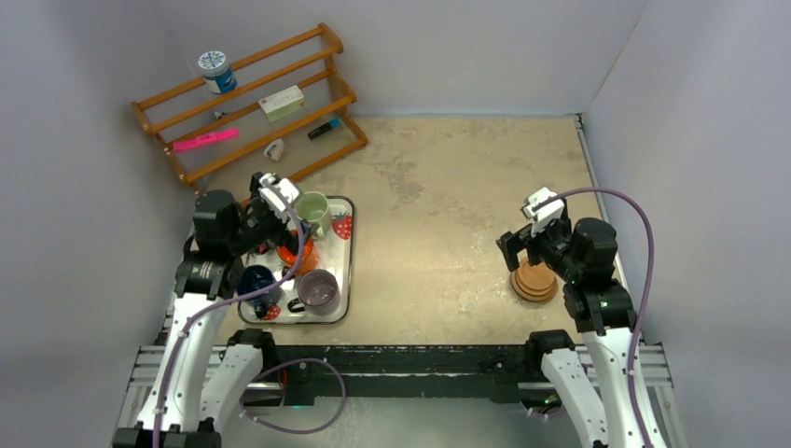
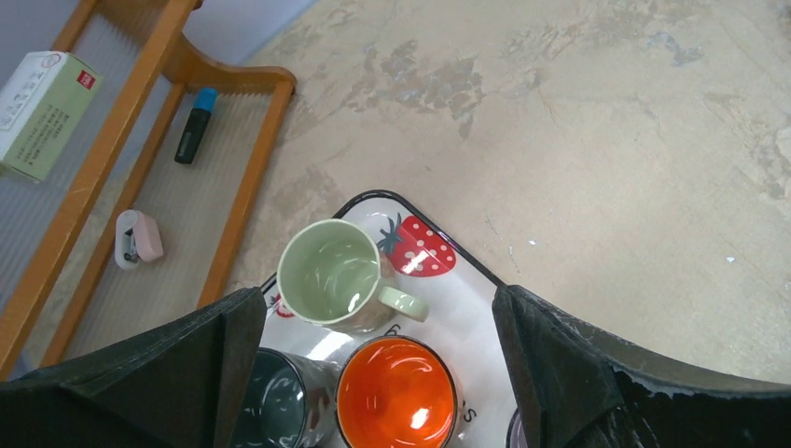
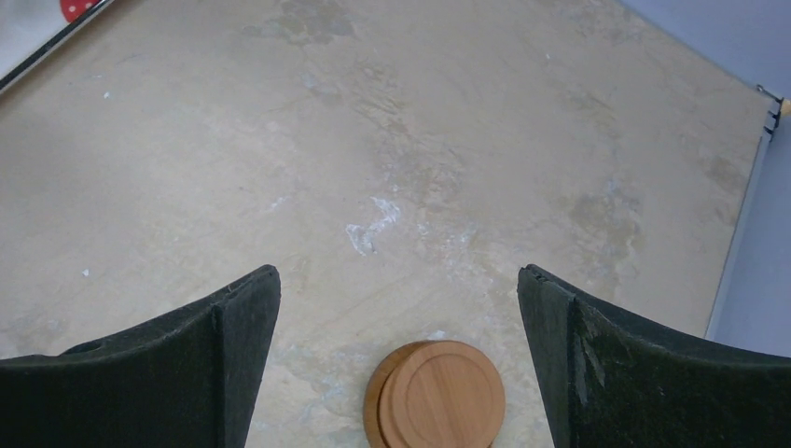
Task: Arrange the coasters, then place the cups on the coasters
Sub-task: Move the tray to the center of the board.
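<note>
Wooden rack (image 1: 252,103): stands at the far left of the table (image 1: 438,215). It holds a blue-and-white jar (image 1: 216,71), a small box (image 1: 282,103), a pink thing (image 1: 205,141) and a dark marker (image 1: 324,129).
Left end effector (image 2: 375,294): spread wide and holding nothing. It hangs over the tray, above the orange cup and near the green one.
Tray (image 1: 340,257): white with red strawberries. It sits on the table just in front of the rack.
Cups: all five stand upright on the tray.
Pale green cup (image 1: 312,209): at the far end of the tray, beside a strawberry picture.
Orange cup (image 1: 300,252): in the middle, right next to the green one.
Dark grey-green cup (image 2: 270,401): beside the orange cup, partly hidden by a finger in the left wrist view.
Dark blue cup (image 1: 256,282): at the near left of the tray.
Purple-grey cup (image 1: 318,289): at the near right of the tray.
Coasters (image 1: 534,280): round and brown, piled in one stack on the right side of the table, well apart from the tray. How many are in the pile I cannot tell.
Right end effector (image 3: 399,273): spread wide and holding nothing. It hangs high above the coasters, not touching them.
</note>
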Motion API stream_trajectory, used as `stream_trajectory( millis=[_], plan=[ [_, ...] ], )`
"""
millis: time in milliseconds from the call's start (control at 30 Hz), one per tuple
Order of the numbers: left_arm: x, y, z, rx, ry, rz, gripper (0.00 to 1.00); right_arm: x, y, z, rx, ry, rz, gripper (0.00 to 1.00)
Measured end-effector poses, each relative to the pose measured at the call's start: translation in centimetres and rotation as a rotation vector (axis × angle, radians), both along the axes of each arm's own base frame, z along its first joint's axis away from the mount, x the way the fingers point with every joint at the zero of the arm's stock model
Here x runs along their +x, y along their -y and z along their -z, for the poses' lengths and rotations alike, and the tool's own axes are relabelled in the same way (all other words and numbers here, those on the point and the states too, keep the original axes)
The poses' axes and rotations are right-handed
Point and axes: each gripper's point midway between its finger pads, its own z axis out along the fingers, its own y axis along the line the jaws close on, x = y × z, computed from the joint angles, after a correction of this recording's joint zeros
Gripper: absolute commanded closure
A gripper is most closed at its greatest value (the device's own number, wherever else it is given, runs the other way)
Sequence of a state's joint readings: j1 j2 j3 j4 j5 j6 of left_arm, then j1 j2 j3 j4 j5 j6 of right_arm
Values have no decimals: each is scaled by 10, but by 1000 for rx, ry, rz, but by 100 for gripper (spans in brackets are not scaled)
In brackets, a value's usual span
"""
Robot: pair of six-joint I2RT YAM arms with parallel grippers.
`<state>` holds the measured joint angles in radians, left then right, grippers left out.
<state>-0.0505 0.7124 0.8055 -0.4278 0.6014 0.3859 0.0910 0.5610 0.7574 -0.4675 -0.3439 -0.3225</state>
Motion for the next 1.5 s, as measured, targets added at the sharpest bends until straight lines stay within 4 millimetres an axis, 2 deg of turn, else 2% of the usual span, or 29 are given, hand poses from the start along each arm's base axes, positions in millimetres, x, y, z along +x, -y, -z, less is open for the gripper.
stream_trajectory(
  millis=[100,333,433,533,667,800,933,1067,1167,1233,1367,1500],
  plan=[
    [13,6,3,30,-28,-12,0,3,8,0,-21,6,41,1],
    [24,50,24,151,-60,19,0,10,19,1,-55,14,97,1],
    [24,54,31,185,-70,7,0,13,21,3,-65,15,107,1],
    [22,50,22,183,-36,-17,0,14,20,8,-73,8,99,1],
    [17,32,0,171,41,-94,0,17,11,17,-64,-36,43,1],
    [16,4,-12,195,82,-230,0,30,-12,22,-39,-140,-61,1],
    [10,-19,-12,241,94,-325,0,44,-48,22,-35,-191,-190,1],
    [-3,-42,-16,266,138,-399,0,42,-100,29,-54,-202,-357,1],
    [-7,-61,-23,281,168,-489,0,45,-126,39,-65,-227,-438,1],
    [-7,-75,-18,306,166,-565,0,51,-136,49,-86,-249,-463,1],
    [-4,-92,-4,361,124,-674,0,54,-144,65,-124,-276,-480,1],
    [-1,-112,3,341,71,-774,0,52,-145,56,-134,-228,-491,1]
  ],
)
